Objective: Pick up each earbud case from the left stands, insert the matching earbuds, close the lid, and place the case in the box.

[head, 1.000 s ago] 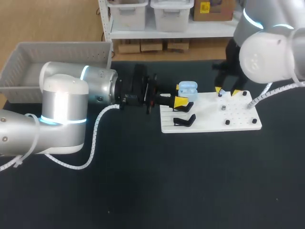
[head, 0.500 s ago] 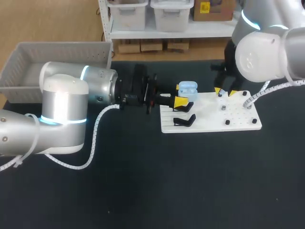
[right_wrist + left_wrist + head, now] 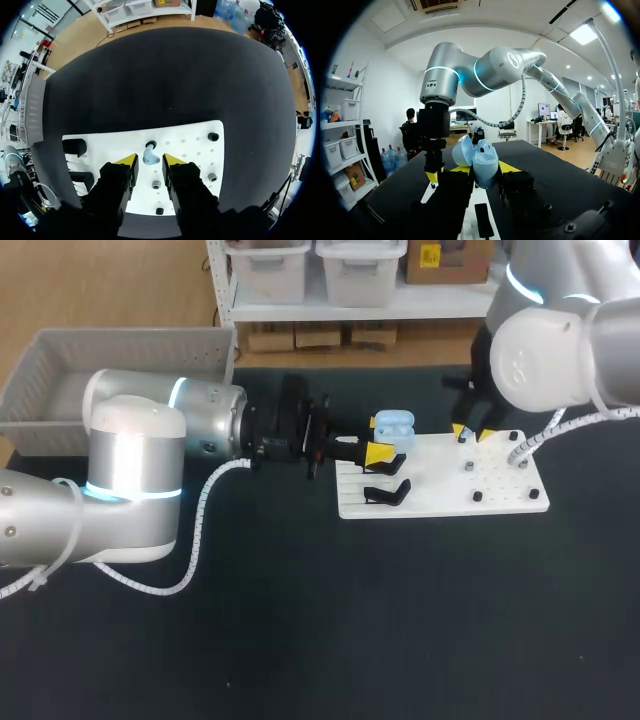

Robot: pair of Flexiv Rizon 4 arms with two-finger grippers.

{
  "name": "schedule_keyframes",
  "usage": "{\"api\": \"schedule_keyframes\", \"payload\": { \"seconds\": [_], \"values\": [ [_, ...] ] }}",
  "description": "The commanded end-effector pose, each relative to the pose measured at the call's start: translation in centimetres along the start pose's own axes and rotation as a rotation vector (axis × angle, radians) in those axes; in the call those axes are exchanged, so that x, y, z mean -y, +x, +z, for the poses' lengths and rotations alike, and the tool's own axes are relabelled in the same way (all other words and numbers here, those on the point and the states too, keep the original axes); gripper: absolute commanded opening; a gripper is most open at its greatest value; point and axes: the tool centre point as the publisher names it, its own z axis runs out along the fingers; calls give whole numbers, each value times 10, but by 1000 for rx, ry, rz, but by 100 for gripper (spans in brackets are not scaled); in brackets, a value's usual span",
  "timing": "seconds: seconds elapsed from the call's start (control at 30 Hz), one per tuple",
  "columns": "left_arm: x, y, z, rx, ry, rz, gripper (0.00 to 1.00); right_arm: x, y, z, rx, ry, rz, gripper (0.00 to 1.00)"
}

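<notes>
The left gripper (image 3: 485,168) is reaching in level over the black table (image 3: 400,620), and its yellow tips are pinching the pale blue earbud case (image 3: 483,161) from both sides. The case is held in the air above the left edge of the white board (image 3: 505,490) with its lid (image 3: 462,150) standing open. Just beside it, nearer the camera in the head view, an empty black stand (image 3: 386,492) is lying on the board.

The right gripper (image 3: 149,161) is hanging straight down over the board's far edge with its fingers partly closed. A small pale blue earbud (image 3: 149,155) is sitting between the tips with a gap showing on each side, next to a dark peg hole. Several small black pegs (image 3: 213,136) are dotting the board around it.

The grey box (image 3: 130,352) is standing at the table's far left corner, well apart from the board.
</notes>
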Motion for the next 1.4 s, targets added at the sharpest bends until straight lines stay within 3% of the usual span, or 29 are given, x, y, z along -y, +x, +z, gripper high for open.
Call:
{"api": "schedule_keyframes", "payload": {
  "seconds": [0.03, 0.5, 0.77, 0.87, 0.93, 1.07, 1.4],
  "values": [
    [-1, 0, 0, -2, 3, -1, 0, 0, -2, 0, 0, -1, 1, 29],
    [-1, 0, 0, -2, 3, -1, 0, -1, -4, 4, -11, 0, 2, 24],
    [-1, 0, 0, -2, 3, -1, 0, -3, -5, 5, -15, 5, 3, 11],
    [-1, 0, 0, -2, 3, -1, 0, -2, -4, 5, -14, 8, 6, 0],
    [-1, 0, 0, -2, 3, -1, 0, -1, -3, 4, -14, 8, 9, 0],
    [-1, 0, 0, -2, 3, -1, 0, 2, 0, -1, -7, 10, 13, 0],
    [-1, 0, 0, -2, 3, -1, 0, -1, 19, -49, 58, -9, -2, 0]
  ]
}}
